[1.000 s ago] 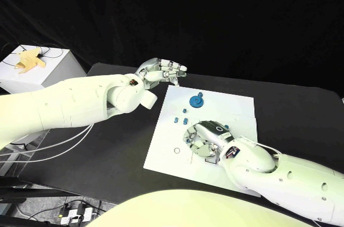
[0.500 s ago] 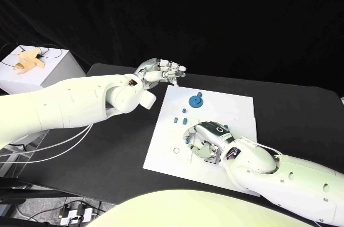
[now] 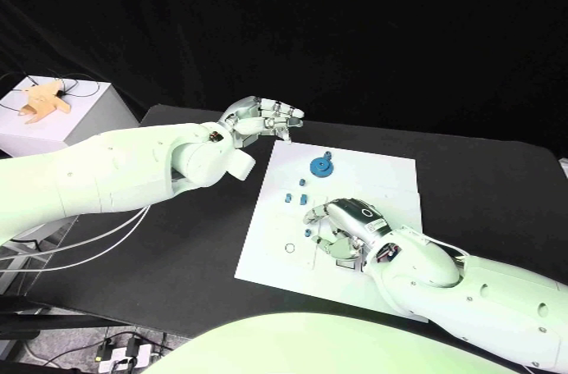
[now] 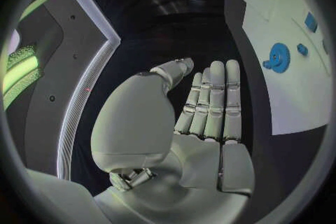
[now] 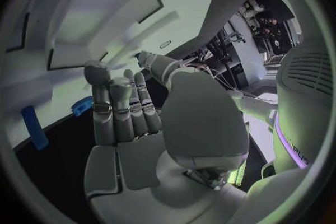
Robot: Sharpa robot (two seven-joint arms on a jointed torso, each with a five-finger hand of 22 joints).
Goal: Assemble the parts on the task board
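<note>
Black table (image 3: 177, 251) under a dark backdrop, w/ the white task board (image 3: 355, 173) in the middle. Right hand (image 3: 337, 226) sits low over the board's near-middle, fingers curled down toward small blue parts; one blue piece (image 3: 310, 234) shows just by its fingertips on the left. Can't tell from the head view whether anything is actually pinched. In the right wrist view the fingers stand fairly straight, a blue part (image 5: 83, 105) peeking from behind them and a blue bar (image 5: 33, 126) lying apart on the board, neither plainly held.

Left hand (image 3: 264, 118) hovers off the board's far-left corner, above the table, fingers loosely bent in w/ nothing in them; the left wrist view shows its palm bare.

Blue gear (image 3: 322, 166) stands on the far part of the board; three small blue pegs (image 3: 296, 198) lie between it and the right hand.

Step in hand looks like picking or seating a small part. To do it well: confirm a firm pinch before lifting, keep the part upright, line it up over its slot, press straight down, no sideways drag. The left hand could steady the board's edge if it slides.
</note>
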